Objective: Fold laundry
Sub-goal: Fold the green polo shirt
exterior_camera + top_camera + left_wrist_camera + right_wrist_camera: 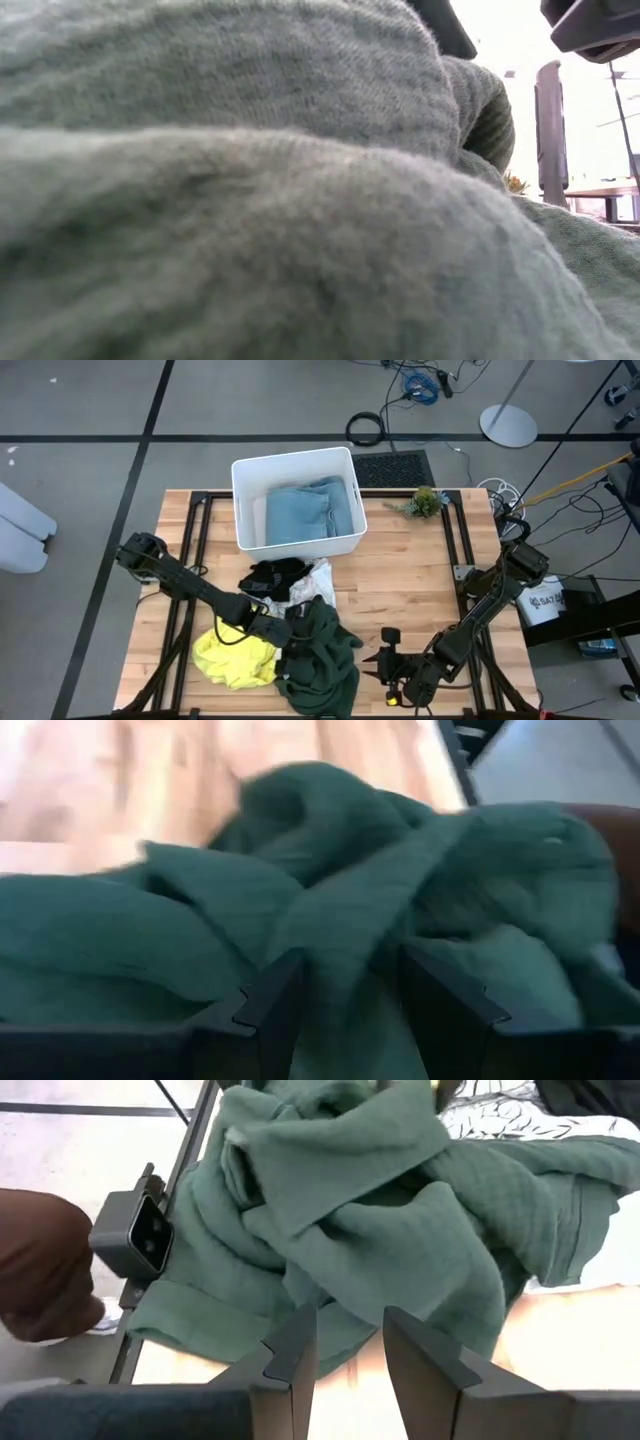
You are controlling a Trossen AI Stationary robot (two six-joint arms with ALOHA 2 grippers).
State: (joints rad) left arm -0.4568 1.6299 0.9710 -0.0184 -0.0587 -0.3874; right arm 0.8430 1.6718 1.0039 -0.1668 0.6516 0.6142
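Overhead view: dark green garment (318,655) lies heaped at the counter's (410,575) near edge, left claw (284,628) on it, right claw (385,664) just beside. Left wrist view: fingers (268,1002) stand apart at a green fold. Right wrist view: fingers (290,1350) stand spread, empty. Lifting slowly should shake it flat.

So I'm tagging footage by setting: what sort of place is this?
Probably a robotics lab or workshop, not a home: a wooden table on a black metal frame, loose cables across a bare taped floor, and a stand base.
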